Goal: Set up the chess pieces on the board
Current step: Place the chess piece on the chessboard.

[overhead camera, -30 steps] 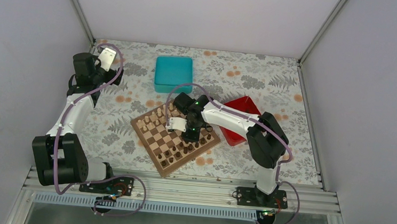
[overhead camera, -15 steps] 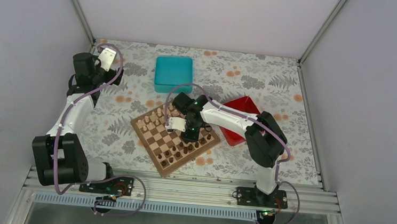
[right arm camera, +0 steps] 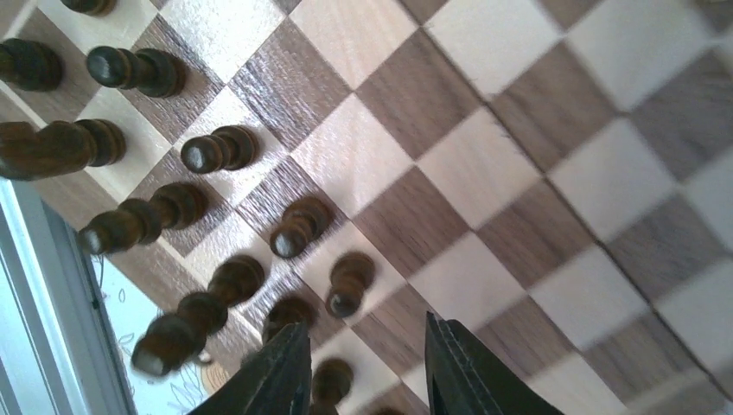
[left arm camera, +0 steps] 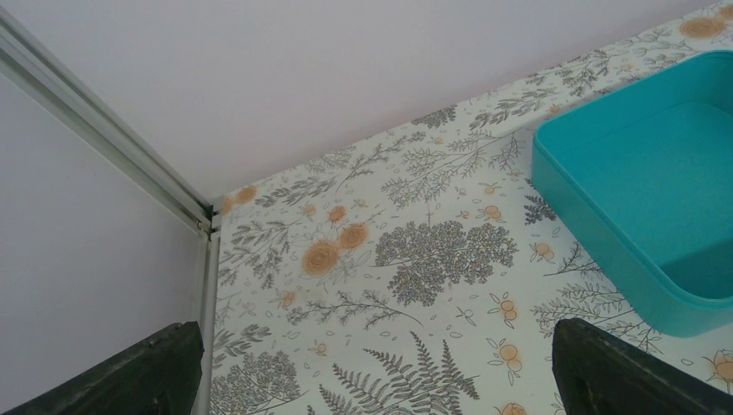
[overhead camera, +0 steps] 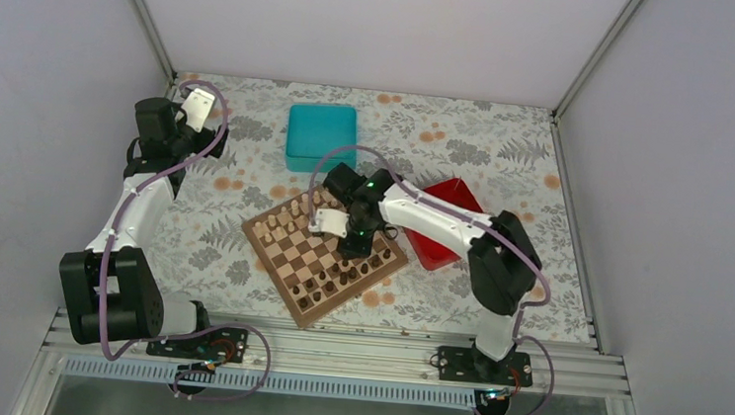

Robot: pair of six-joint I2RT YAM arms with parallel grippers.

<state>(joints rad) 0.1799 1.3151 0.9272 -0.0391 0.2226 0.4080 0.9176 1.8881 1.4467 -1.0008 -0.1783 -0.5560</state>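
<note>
The board point(overhead camera: 295, 258) lies turned at an angle in the middle of the table. Dark chess pieces point(overhead camera: 338, 281) stand in rows along its near-right side. My right gripper point(overhead camera: 353, 248) hangs over that side, pointing down. In the right wrist view the right gripper point(right arm camera: 367, 346) is open above the board point(right arm camera: 519, 173). One dark pawn point(right arm camera: 333, 380) stands low in the gap, close to the left finger point(right arm camera: 277, 376), apart from both. More dark pieces point(right arm camera: 298, 226) stand just beyond. My left gripper point(overhead camera: 198, 110) is open at the back left corner, holding nothing.
Pale pieces point(overhead camera: 283, 221) line the board's far-left side. A teal box point(overhead camera: 322, 137) sits behind the board, its rim point(left arm camera: 596, 251) at the right of the left wrist view. A red tray point(overhead camera: 446, 235) lies right of the board. Walls enclose the table.
My right gripper's jaws have parted from nearly shut to open, and its wrist has shifted a little toward the back. The left arm has not moved.
</note>
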